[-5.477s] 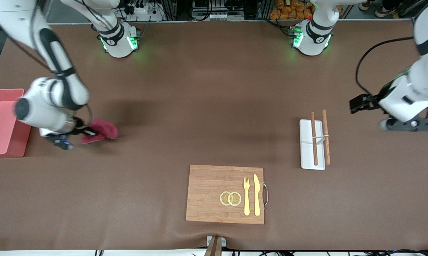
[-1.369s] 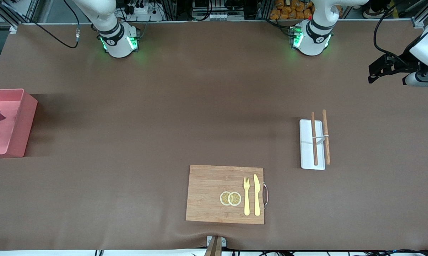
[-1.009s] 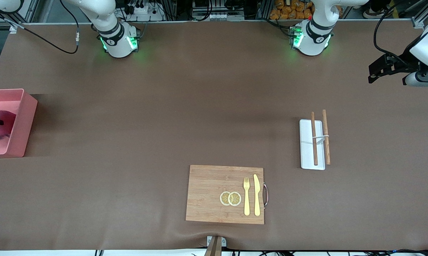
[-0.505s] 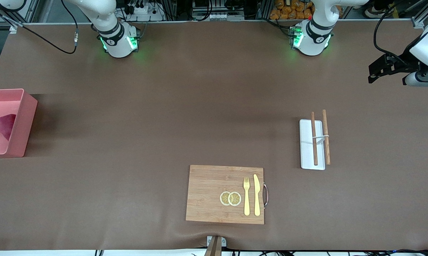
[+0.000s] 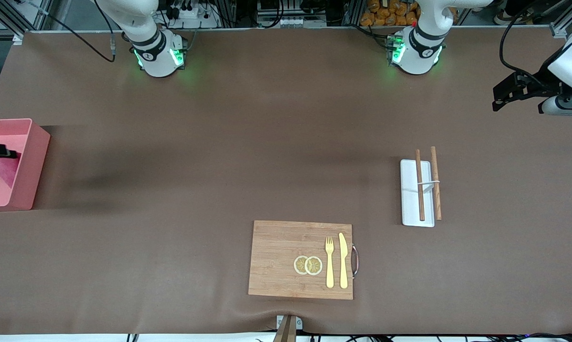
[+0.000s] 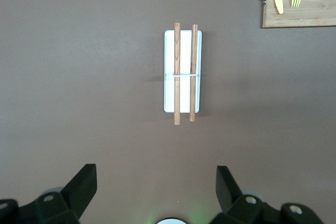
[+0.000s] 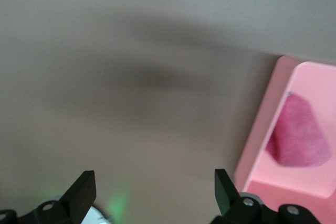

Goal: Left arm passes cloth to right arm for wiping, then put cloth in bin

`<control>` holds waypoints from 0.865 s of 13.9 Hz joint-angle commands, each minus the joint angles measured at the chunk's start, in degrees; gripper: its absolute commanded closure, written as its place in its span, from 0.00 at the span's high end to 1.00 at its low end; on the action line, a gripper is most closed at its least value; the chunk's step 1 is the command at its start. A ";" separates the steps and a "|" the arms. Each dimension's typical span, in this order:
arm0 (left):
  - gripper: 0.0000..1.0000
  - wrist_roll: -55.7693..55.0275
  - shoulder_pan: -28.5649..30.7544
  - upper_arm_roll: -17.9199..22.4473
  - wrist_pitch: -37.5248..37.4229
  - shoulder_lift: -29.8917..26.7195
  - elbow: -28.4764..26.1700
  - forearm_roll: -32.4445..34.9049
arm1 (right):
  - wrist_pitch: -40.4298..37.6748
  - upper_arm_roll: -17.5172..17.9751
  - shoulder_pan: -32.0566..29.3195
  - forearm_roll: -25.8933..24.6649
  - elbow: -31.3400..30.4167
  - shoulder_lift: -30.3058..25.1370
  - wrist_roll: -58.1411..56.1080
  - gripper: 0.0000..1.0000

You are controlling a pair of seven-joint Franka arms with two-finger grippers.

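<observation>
From the front, the cloth lay inside the bin at the right arm's end of the surface. The left wrist view showed the left gripper, fingers spread and empty, over bare surface near a white tray. The right wrist view showed the right gripper, fingers apart and empty, beside the bin.

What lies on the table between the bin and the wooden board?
Nothing: in the front view only bare brown table lies between the bin, which holds the cloth, and the wooden board.
</observation>
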 commanded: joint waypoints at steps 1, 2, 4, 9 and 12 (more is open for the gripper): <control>1.00 0.30 0.41 -0.03 -0.90 0.07 0.89 -0.83 | -2.32 -0.19 6.23 -0.06 -2.70 -4.02 10.61 1.00; 1.00 0.30 0.41 -0.03 -0.90 0.07 0.89 -0.91 | -2.76 -0.19 9.82 -0.06 -3.83 -6.30 16.66 1.00; 1.00 0.30 0.41 -0.03 -0.90 0.07 0.98 -0.83 | -1.63 -0.19 15.89 0.02 -7.52 -10.96 28.01 1.00; 1.00 0.21 0.50 0.05 -0.90 0.16 0.89 -0.83 | 15.92 -0.28 18.65 0.11 -27.88 -25.01 35.18 1.00; 1.00 0.04 0.41 -0.03 -0.90 0.07 0.89 -0.83 | 17.01 -0.45 18.39 0.11 -30.04 -27.94 35.18 1.00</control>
